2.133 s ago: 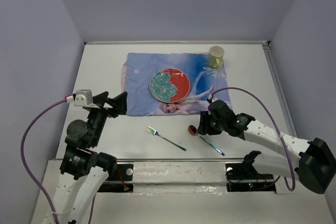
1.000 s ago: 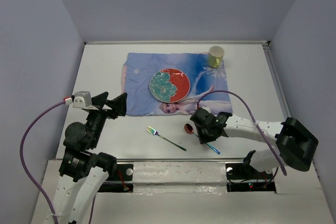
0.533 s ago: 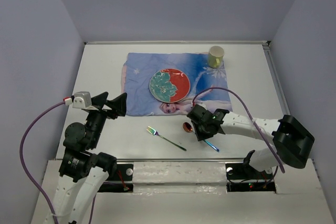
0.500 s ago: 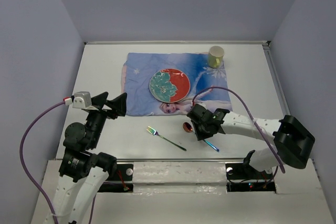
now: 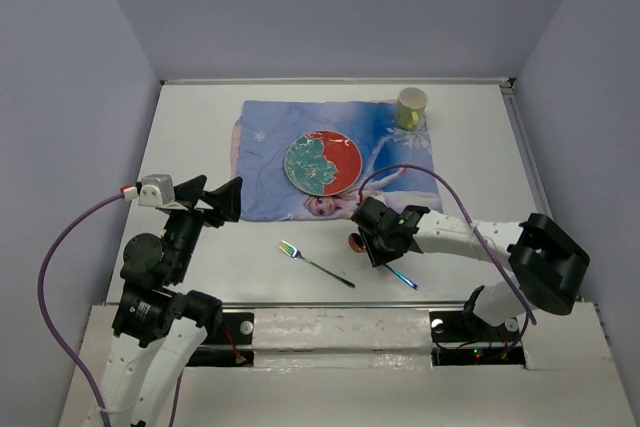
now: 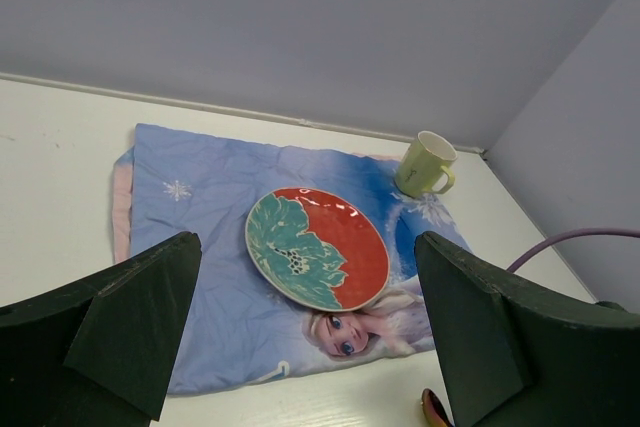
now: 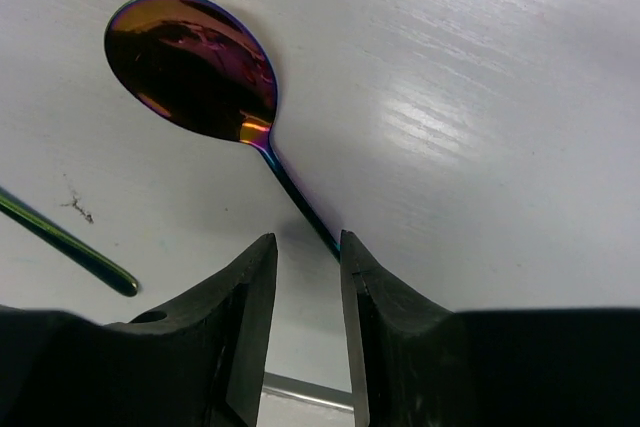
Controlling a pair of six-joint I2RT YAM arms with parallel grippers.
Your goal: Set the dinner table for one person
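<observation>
While the right gripper (image 7: 305, 242) stood low over the table (image 5: 200, 127), its jaws sat part-open astride the handle of the spoon (image 7: 195, 67). The gap was wider than the handle, so nothing looked clamped yet. The step in hand seemed to be picking up the spoon. The next move called for closing squarely on that thin handle, lifting, then carrying it toward 12 o'clock onto the mat (image 5: 265, 147), to 3 o'clock of the plate (image 5: 323, 162).

The spoon lay flat, its long axis running 10 to 4 o'clock in the top view, bowl at the 10 end. A fork (image 5: 316, 265) lay at 9 o'clock of it, off the mat. The left gripper (image 5: 220, 195) hung wide open and empty farther toward 9 o'clock, well apart. The table spread under everything; I could not judge its long axis.
</observation>
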